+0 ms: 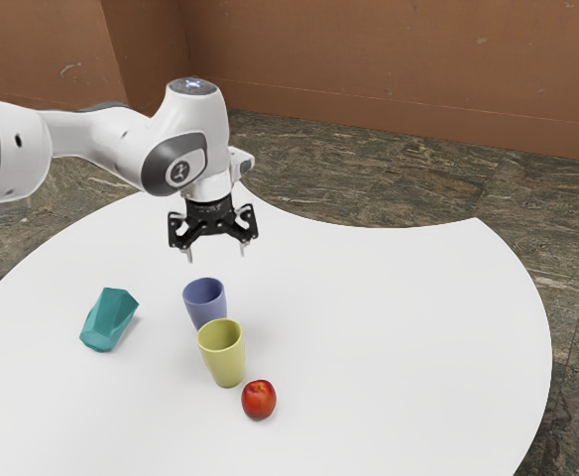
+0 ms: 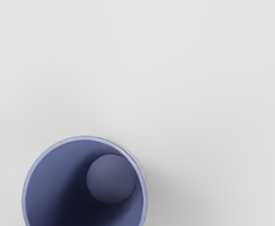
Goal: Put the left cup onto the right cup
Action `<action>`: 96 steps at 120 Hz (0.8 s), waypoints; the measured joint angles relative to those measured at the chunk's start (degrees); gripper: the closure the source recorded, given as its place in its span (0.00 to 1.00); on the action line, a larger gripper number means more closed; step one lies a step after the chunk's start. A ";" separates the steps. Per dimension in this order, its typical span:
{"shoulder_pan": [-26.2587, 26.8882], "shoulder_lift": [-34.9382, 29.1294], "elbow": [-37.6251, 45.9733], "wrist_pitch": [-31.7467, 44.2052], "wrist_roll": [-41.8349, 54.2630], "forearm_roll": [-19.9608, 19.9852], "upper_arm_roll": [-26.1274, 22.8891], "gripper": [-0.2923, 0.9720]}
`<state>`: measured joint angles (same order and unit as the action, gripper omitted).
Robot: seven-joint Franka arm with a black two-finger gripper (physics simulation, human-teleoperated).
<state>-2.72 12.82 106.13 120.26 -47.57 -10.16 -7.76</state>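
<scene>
1. The purple cup (image 1: pixel 204 301) stood upright on the white table (image 1: pixel 408 327), mouth up. The wrist view looked straight down into the same purple cup (image 2: pixel 57 188), where I saw its inner wall and round floor and nothing else.
2. The yellow-green cup (image 1: pixel 220 352) also stood upright, just beside the purple cup at about 5 o'clock from it in the exterior view. Whether the two touched could not be told. Its mouth showed its own inner wall.
3. The claw (image 1: pixel 215 253) hung above the table with its two fingers spread apart and nothing between them.
4. In the exterior view, the purple cup sat at 6 o'clock from the claw, clear of the fingertips. The yellow-green cup lay further on, also near 6 o'clock.
5. A red fruit (image 1: pixel 259 399) rested near the yellow-green cup at 5 o'clock from it.
6. A teal faceted block (image 1: pixel 108 319) lay at roughly 8 o'clock from the purple cup, apart from it.
</scene>
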 joint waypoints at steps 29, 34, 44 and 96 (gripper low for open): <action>-0.01 1.49 2.82 5.08 -2.29 0.04 0.25 0.23; -0.05 1.96 3.09 5.88 -2.60 0.04 0.27 0.23; -0.15 3.01 3.27 7.14 -3.16 0.02 0.35 0.23; -0.46 6.73 3.24 9.97 -5.04 -0.18 1.47 0.23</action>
<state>-3.18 19.55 109.37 130.23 -52.61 -10.34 -6.29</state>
